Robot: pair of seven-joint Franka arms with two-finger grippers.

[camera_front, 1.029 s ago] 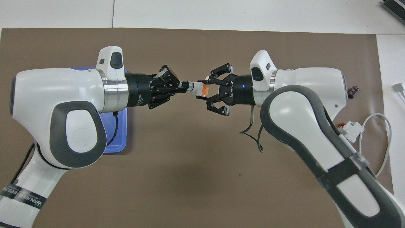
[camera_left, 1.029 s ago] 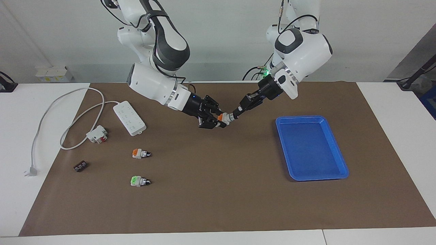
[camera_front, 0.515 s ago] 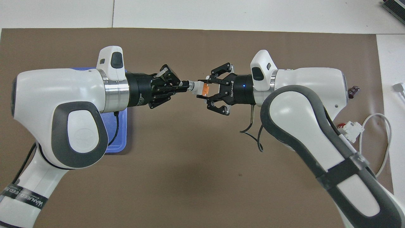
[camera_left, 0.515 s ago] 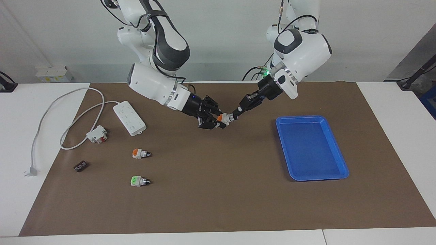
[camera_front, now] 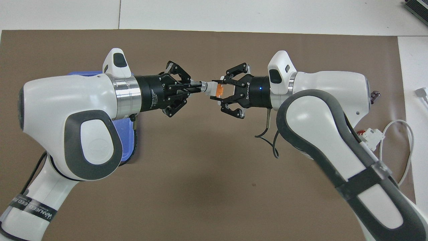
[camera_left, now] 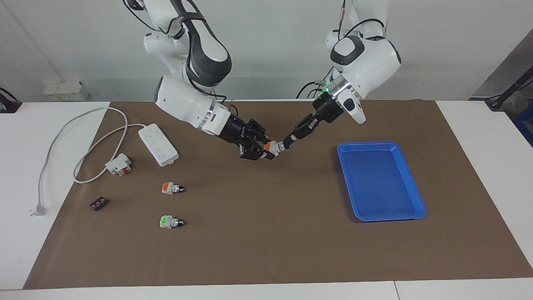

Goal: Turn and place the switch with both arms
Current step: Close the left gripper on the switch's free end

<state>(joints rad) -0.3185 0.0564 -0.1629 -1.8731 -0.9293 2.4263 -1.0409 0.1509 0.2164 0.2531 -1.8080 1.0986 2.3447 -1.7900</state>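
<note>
Both grippers hold my switch (camera_left: 272, 146) in mid-air over the brown mat (camera_left: 266, 241): right gripper (camera_left: 261, 148) clamped on its orange body, left gripper (camera_left: 287, 143) pinching its knob end.

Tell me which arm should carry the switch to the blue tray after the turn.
Left, probably. Its tool is shut on the knob end of the switch and its arm comes from the blue tray's end. The right tool clamps the body, reaching from the other end.
</note>
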